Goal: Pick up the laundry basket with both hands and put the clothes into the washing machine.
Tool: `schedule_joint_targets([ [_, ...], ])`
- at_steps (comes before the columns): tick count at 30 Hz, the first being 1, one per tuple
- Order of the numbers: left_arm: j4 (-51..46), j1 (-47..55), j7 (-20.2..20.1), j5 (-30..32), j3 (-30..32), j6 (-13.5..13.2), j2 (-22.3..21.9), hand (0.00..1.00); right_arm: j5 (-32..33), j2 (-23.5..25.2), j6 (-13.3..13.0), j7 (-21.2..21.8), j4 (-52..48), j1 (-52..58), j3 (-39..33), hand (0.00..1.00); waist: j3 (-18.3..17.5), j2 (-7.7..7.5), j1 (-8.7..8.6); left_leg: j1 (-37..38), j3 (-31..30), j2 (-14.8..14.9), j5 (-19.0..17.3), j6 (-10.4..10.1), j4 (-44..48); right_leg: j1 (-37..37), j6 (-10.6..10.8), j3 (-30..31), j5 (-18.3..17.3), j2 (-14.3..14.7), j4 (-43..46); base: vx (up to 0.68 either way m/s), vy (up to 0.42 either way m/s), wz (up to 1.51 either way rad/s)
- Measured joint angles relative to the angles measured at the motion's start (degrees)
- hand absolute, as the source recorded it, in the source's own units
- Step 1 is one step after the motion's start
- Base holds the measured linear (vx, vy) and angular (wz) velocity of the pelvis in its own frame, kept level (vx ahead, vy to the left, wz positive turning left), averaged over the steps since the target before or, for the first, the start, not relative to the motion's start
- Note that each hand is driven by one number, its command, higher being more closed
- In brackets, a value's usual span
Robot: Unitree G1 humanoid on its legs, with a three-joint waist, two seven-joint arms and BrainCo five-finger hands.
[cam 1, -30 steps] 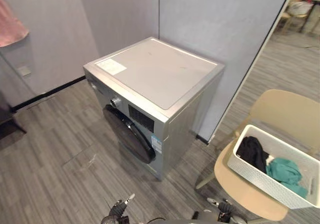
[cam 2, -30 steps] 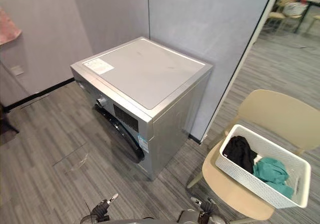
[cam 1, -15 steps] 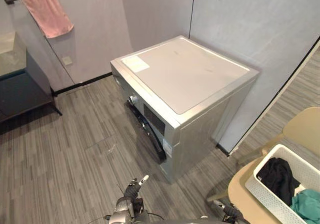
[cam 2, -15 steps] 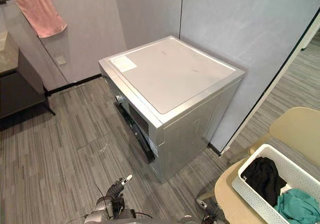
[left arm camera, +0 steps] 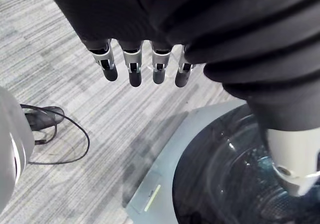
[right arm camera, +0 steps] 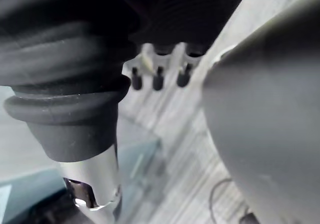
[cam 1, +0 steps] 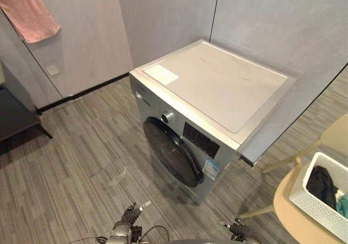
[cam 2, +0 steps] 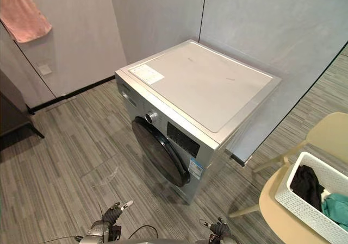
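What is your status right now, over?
Left robot hand open, right robot hand open, both empty. Laundry basket with clothes on chair, to the right, not yet picked up. Washing machine door shut.

pink towel hangs high on left wall; socket on wall below it. dark cabinet at left edge. grey plank floor. beige chair at right edge.

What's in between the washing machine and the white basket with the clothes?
Just grey floor and the legs of the beige chair. The basket sits on that chair. Both eye views show it.
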Motion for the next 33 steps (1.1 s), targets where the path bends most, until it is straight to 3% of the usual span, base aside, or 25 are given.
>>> schedule_joint_targets([
  [1,0.1,0.1,0.0,0.3,-1.3,-0.1,0.1,0.00,-0.5,-0.3,-0.1,0.3,-2.6,0.3,2.3,0.00,0.0,0.17,0.03,0.9,0.0,-1.3,2.1,0.6,-4.3,-1.0,0.7,-0.7,-0.5,-1.0,0.3,-0.07,0.010,0.10],
  [3,0.9,0.1,-0.5,1.6,-3.8,0.0,-0.9,0.00,-1.8,-1.1,-0.1,0.4,-8.2,1.2,5.6,0.00,1.1,-0.36,-1.00,0.9,-0.5,-3.7,2.8,1.9,-6.7,-2.2,1.3,-1.8,-1.7,-3.7,2.5,-0.10,0.037,0.33],
  [5,1.1,0.8,-1.2,2.3,-5.0,0.0,-1.9,0.00,-3.0,-2.8,-0.1,0.5,-13.6,2.5,9.1,0.00,1.9,0.26,-2.22,1.3,-2.4,-4.4,2.2,2.1,-6.7,-3.8,-1.7,-1.4,-1.1,-5.0,9.6,-0.11,0.058,0.43],
  [6,1.1,1.1,-1.1,2.7,-5.1,0.0,-1.5,0.00,-3.6,-3.4,-0.1,0.6,-17.2,3.3,11.6,0.00,2.1,1.21,-2.26,1.4,-3.3,-3.0,2.2,2.1,-6.7,-6.4,-6.7,-1.2,2.2,-3.9,15.4,-0.08,0.032,0.29],
  [7,1.2,1.1,-1.1,2.7,-4.8,-0.1,-1.1,0.00,-4.2,-3.6,-0.1,0.6,-19.5,3.6,13.2,0.00,2.2,1.32,-2.05,1.3,-3.4,-2.2,2.2,2.0,-6.7,-7.6,-8.8,-1.2,3.7,-3.1,17.2,-0.06,0.028,0.16],
  [8,0.8,1.0,-1.1,2.8,-4.1,-0.1,-0.4,0.00,-5.1,-4.0,-0.4,0.8,-23.0,3.5,16.0,0.00,2.3,1.64,-1.89,1.5,-3.4,-1.4,2.2,2.1,-6.7,-8.9,-9.1,-0.9,5.1,-2.4,19.2,-0.04,-0.054,-0.16],
  [9,1.3,0.8,-0.8,3.4,-2.1,0.1,1.3,0.00,-5.6,-3.8,-1.4,1.8,-28.8,3.2,20.8,0.00,2.5,-0.30,-1.35,0.9,-3.6,-0.4,2.2,2.1,-6.7,-11.2,-6.3,0.8,1.3,0.3,21.1,-0.04,-0.055,-0.21],
  [10,2.0,0.6,-0.6,3.6,-1.4,0.1,2.2,0.00,-6.0,-3.7,-1.6,2.2,-31.5,3.0,22.9,0.00,2.5,-1.18,-1.49,0.4,-4.0,0.4,2.2,2.1,-6.6,-11.6,-4.9,1.4,-1.2,2.6,21.0,-0.03,-0.214,-0.09],
  [11,3.5,-0.1,-0.5,4.4,-0.8,0.3,3.4,0.00,-6.9,-3.8,-2.8,3.2,-36.8,2.8,26.1,0.00,2.4,-2.59,-1.85,-0.5,-4.8,0.6,2.3,2.0,-6.6,-11.4,-3.9,1.4,-4.3,7.3,17.5,0.01,-0.190,0.05],
  [12,4.2,-0.4,-0.5,4.5,-0.3,0.3,3.2,0.00,-6.8,-4.4,-3.5,3.7,-39.2,2.5,27.3,0.00,2.4,-2.86,-1.61,-1.2,-4.7,0.1,2.9,1.7,-6.5,-10.5,-5.5,-0.8,-5.1,7.6,14.5,0.03,-0.213,-0.05],
  [13,5.1,-1.3,-0.4,4.9,1.0,0.4,2.3,0.00,-6.2,-5.9,-4.5,4.3,-43.6,0.0,29.2,0.00,3.0,-1.86,-1.50,-2.4,-5.0,0.6,4.8,1.6,-6.3,-8.2,-5.3,-2.7,-4.4,8.7,8.7,0.01,-0.052,-0.01],
  [15,5.2,-2.0,-0.6,5.6,1.0,0.3,0.2,0.00,-4.8,-7.5,-5.3,4.6,-47.5,-1.2,30.5,0.00,4.0,0.59,-1.77,-3.1,-5.4,0.7,5.4,1.9,-6.3,-7.9,-4.9,-3.2,-3.9,8.8,7.0,0.00,0.006,0.10],
  [17,5.1,-2.0,-0.4,5.8,1.1,0.2,-0.7,0.00,-3.6,-9.2,-5.3,5.4,-49.5,-2.0,32.3,0.00,3.7,1.81,-1.58,-3.3,-5.0,0.7,5.4,1.8,-6.3,-7.7,-4.6,-3.1,-3.7,8.9,6.2,0.02,0.010,-0.04],
  [26,4.8,-0.6,0.1,3.6,3.3,0.2,-0.6,0.00,0.0,-10.1,-5.5,6.9,-52.5,-3.5,36.4,0.00,3.4,2.82,-1.30,-4.6,-2.0,1.3,5.4,1.7,-6.3,-5.9,-4.0,-2.0,1.8,10.7,-3.5,0.05,0.030,-0.12],
  [33,4.4,-0.2,0.1,3.8,3.3,0.1,-1.9,0.00,-0.5,-10.1,-5.3,6.2,-48.3,-5.3,37.2,0.00,3.4,5.78,-1.31,-5.2,-1.2,1.3,5.4,1.7,-6.5,-5.8,-3.9,-1.5,3.6,11.0,-6.1,-0.02,0.018,-0.05],
])
